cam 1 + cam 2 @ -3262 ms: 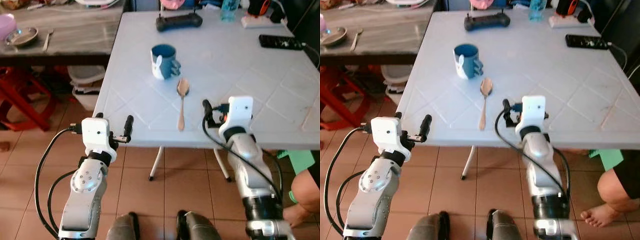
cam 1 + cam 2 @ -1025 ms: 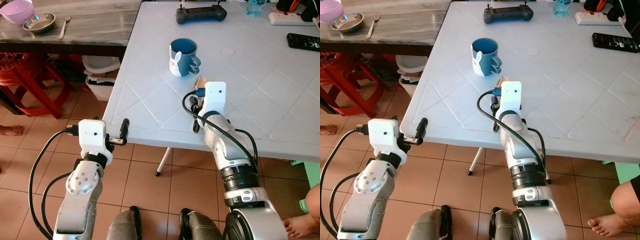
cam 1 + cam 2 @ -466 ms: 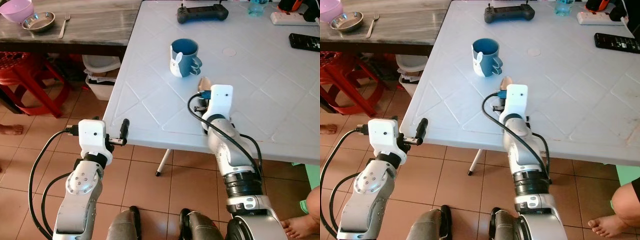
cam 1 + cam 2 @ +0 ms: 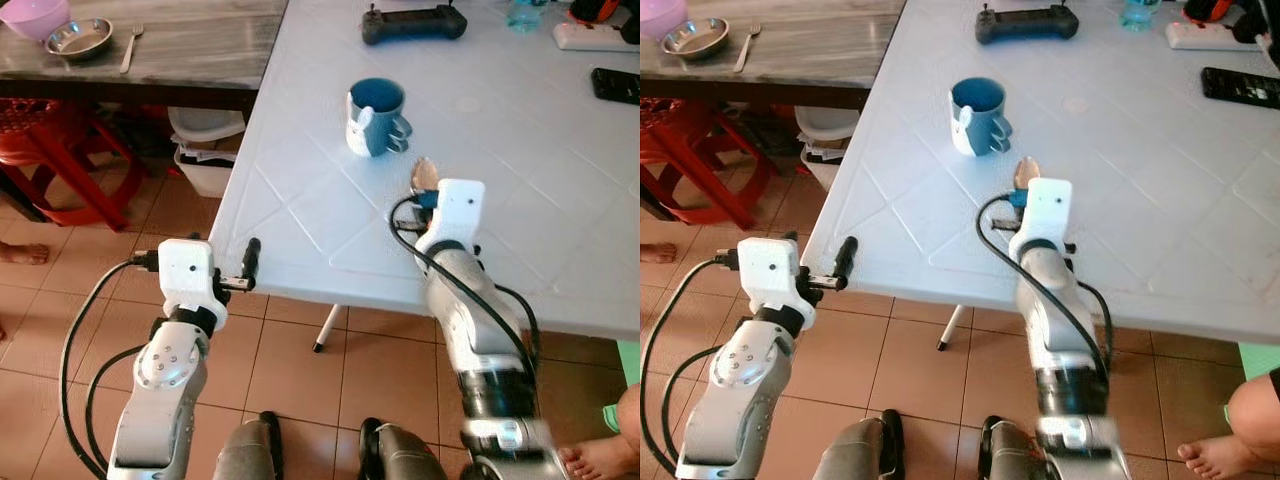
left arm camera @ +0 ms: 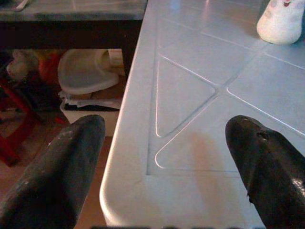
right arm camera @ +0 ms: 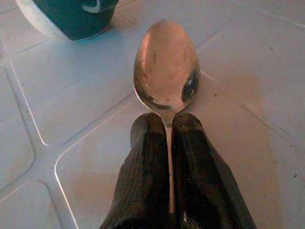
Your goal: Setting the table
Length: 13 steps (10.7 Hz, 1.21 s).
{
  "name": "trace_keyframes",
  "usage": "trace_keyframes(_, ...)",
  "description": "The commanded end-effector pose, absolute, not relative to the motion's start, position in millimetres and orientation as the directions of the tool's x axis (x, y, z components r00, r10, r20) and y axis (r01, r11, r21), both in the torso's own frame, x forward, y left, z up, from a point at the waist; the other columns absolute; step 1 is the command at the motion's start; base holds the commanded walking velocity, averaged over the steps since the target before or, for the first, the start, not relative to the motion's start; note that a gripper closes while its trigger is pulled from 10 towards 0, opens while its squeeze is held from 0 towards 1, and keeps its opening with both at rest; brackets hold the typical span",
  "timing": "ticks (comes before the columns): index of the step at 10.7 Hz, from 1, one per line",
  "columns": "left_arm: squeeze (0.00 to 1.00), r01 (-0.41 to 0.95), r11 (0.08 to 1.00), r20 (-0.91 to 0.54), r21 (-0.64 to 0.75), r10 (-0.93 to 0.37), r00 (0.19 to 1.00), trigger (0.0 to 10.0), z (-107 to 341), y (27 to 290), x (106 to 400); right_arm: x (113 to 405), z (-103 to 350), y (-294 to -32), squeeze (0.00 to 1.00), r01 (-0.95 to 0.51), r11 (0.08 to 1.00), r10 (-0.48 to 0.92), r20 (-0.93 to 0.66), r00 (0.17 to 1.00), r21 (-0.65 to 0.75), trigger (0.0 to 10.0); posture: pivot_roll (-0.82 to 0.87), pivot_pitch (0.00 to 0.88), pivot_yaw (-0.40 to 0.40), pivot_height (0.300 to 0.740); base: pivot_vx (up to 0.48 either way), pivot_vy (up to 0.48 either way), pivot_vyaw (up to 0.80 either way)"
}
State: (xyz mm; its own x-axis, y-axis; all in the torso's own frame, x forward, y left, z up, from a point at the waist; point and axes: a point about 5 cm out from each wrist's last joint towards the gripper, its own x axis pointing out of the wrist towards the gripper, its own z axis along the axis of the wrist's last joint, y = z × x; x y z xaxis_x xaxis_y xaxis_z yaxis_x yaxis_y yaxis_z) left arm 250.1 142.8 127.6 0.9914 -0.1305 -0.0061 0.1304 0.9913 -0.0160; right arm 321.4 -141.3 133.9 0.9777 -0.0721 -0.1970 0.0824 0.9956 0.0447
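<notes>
A copper-coloured spoon (image 6: 167, 67) lies on the white table (image 4: 300, 200), bowl end toward the blue mug (image 4: 377, 117) with a white rabbit figure. My right gripper (image 6: 167, 119) is shut on the spoon's handle just behind the bowl, low over the table top. In the head views the spoon's bowl (image 4: 425, 175) pokes out beyond the right wrist housing. My left gripper (image 4: 250, 262) is open and holds nothing. It hangs at the table's near left corner (image 5: 143, 191).
A game controller (image 4: 413, 22), a black remote (image 4: 618, 85) and a power strip (image 4: 590, 35) lie at the table's far side. A dark table on the left carries a purple bowl (image 4: 35, 15), a metal bowl (image 4: 78, 37) and a fork (image 4: 130, 45). A red stool (image 4: 60, 170) stands below. A person's foot (image 4: 1215, 455) rests at lower right.
The right gripper, beside the loose spoon 3.3 s ago, is now shut on its handle and has drifted slightly left. The camera has shifted. The left arm has not moved.
</notes>
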Motion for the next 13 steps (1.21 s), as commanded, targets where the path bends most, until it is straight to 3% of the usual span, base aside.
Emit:
trace_keyframes(1,0.0,0.131,0.991,-0.027,-0.022,-0.132,0.991,10.0,122,143,247,299,81,-150,0.0,0.11,0.994,-0.089,-0.44,0.894,0.023,0.0,0.04,0.205,0.069,0.74,0.0,0.0,0.0)
trace_keyframes(3,0.0,0.129,0.991,-0.033,-0.041,-0.131,0.991,10.0,120,142,250,294,88,-144,0.0,0.047,0.995,-0.008,-0.396,0.918,0.089,0.0,0.03,0.192,0.069,0.74,0.0,0.0,0.0)
trace_keyframes(6,0.0,0.126,0.992,-0.021,-0.028,-0.127,0.992,10.0,122,143,256,294,103,-122,0.0,-0.096,0.983,0.143,-0.32,0.936,0.157,0.0,0.02,0.182,0.067,0.74,0.0,0.459,0.0)
trace_keyframes(9,0.0,0.13,0.991,-0.012,-0.022,-0.13,0.991,10.0,123,142,258,298,107,-118,0.0,-0.119,0.978,0.167,-0.307,0.937,0.168,0.0,0.02,0.177,0.064,0.74,0.0,0.48,0.0)
trace_keyframes(13,0.0,0.137,0.991,0.019,-0.003,-0.137,0.99,10.0,127,140,261,311,140,-111,0.0,-0.199,0.975,0.21,-0.104,0.972,0.102,0.0,0.02,0.167,0.06,0.74,0.0,0.466,0.0)
